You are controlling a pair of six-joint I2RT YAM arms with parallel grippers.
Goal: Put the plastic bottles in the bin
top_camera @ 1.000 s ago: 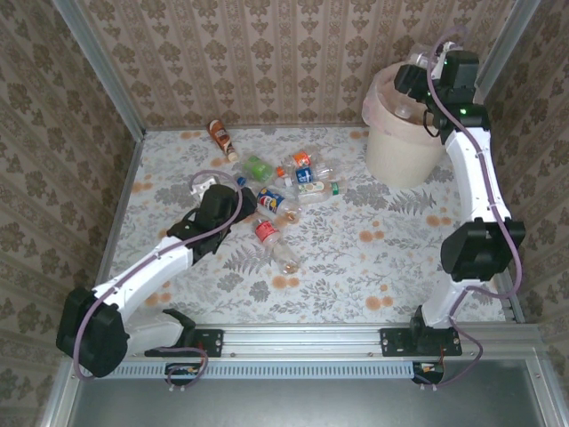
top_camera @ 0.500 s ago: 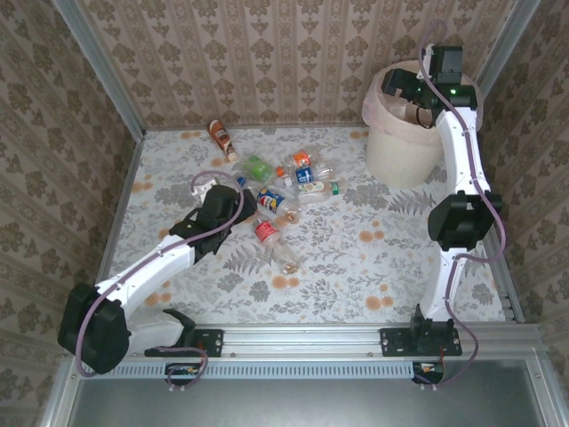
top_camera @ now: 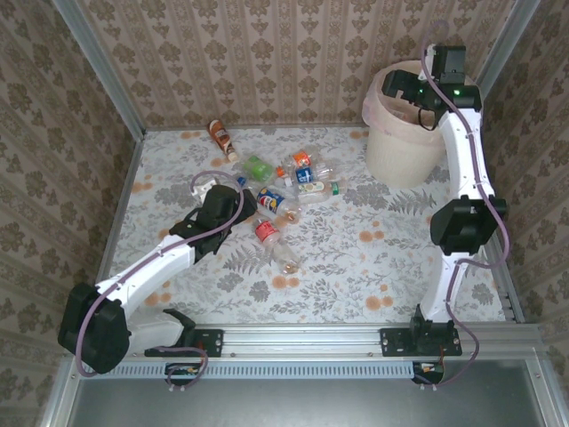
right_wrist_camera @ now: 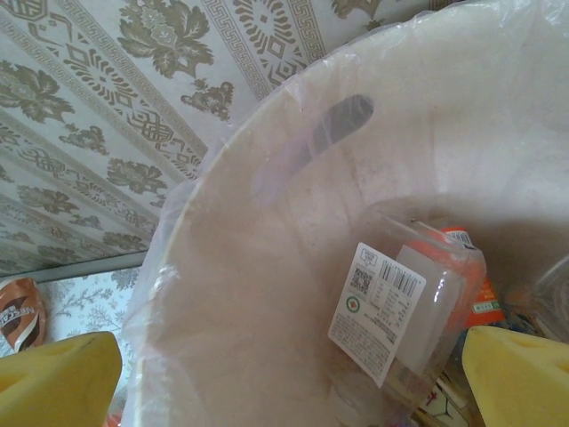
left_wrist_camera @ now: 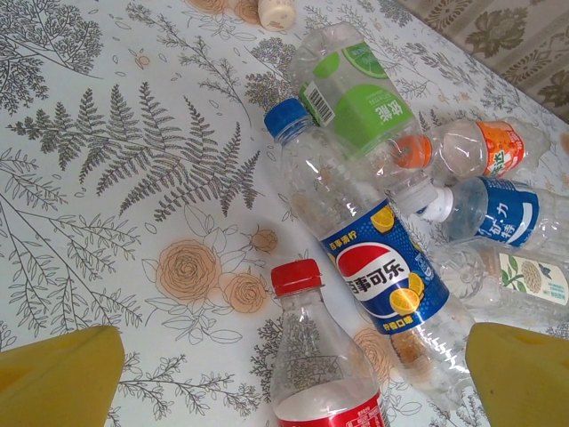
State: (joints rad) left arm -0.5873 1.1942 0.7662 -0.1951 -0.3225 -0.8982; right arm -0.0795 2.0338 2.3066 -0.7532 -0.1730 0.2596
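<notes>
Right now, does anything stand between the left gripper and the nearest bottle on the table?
Nothing visible does. The open left gripper points straight at the red-capped bottle, its fingers either side of it; the Pepsi bottle lies beside it.

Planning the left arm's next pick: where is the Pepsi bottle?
In the left wrist view, the Pepsi bottle lies slanted at centre-right, between the green-labelled bottle above and the red-capped bottle below.

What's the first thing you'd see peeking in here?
A jumble of plastic bottles lies in the middle of the table, a blue-labelled bottle among them. At the far right corner stands the big cream bin, the right pincer open above it and a barcoded bottle lying inside.
</notes>
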